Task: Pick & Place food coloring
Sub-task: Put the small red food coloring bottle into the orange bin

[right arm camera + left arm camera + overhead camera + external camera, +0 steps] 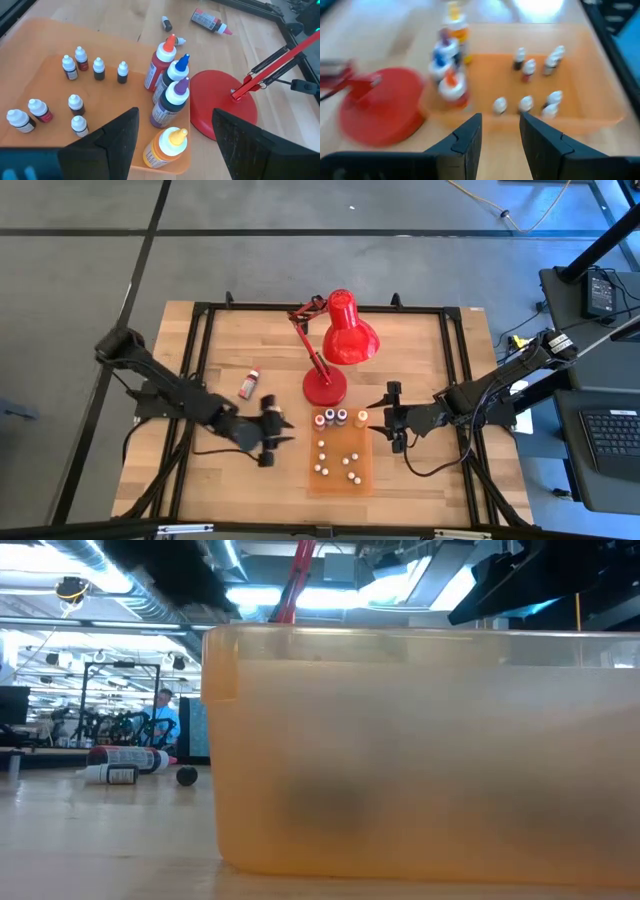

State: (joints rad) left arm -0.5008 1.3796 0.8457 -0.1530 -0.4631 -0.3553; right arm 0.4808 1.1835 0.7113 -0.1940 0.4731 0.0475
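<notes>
Overhead and wrist views of a wooden table (420, 360) with one flat orange tray (45, 35) near its front edge.

Left of the tray, the left end effector (500, 122) hovers just beside the tray's side wall. Its two fingers stand slightly apart with nothing between them. Farther left of the tray, one larger red bottle (248, 384) lies on its side on bare wood, and two tiny bottles (166, 22) lie loose near it.

Inside the tray stand eight small food coloring bottles (98, 67) with white caps, all upright and loosely scattered. Four taller squeeze bottles (167, 80) stand in a row along the tray's far edge. Open tray floor remains between the small bottles.

Behind the tray stands one red desk lamp (348, 335), its round base close to the tray's far wall.

Right of the tray, the right end effector (175, 117) hangs with its fingers wide apart and empty. Bare wood lies open behind it.
</notes>
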